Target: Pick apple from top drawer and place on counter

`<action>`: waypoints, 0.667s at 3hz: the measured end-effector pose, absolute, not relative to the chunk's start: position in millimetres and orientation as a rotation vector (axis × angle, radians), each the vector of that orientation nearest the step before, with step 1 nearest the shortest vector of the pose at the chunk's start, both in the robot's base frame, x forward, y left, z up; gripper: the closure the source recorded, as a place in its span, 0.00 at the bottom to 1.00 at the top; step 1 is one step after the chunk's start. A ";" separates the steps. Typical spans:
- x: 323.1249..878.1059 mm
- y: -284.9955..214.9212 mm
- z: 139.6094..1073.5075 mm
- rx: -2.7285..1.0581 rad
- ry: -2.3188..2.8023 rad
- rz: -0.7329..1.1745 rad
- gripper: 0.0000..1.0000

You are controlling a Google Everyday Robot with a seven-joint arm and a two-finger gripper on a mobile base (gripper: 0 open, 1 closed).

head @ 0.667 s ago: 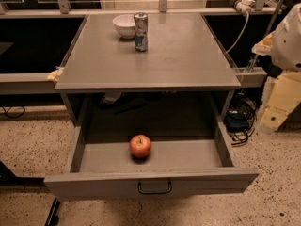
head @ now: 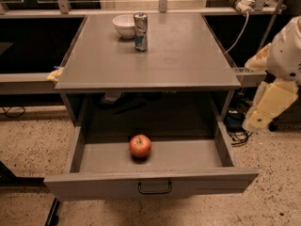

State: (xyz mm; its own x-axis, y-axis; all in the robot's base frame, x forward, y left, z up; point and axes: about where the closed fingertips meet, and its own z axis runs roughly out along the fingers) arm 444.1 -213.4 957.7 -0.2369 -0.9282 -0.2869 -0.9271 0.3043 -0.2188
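Note:
The red apple (head: 140, 146) with yellowish patches lies in the open top drawer (head: 150, 185), near the middle and just behind the front panel with its dark loop handle (head: 154, 188). The grey counter (head: 188, 60) is above the drawer. My gripper (head: 257, 120), cream-coloured at the end of the white arm (head: 287, 55), hangs at the right, outside the drawer's right side, above counter level and above the floor. It is well apart from the apple and holds nothing that I can see.
A white bowl (head: 124, 25) and a metal can (head: 140, 31) stand at the back left of the counter. Cables (head: 237, 34) and a power strip (head: 241, 3) hang at the right rear. Speckled floor surrounds the drawer.
The arm and gripper have shifted a little to the left, toward the drawer's right side. The apple and drawer have not moved.

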 end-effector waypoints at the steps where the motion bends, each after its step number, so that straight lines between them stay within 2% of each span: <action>1: 456.2 -193.6 895.5 -1.551 2.187 0.225 0.43; 2: 478.8 -155.4 840.8 -1.496 2.089 0.399 0.64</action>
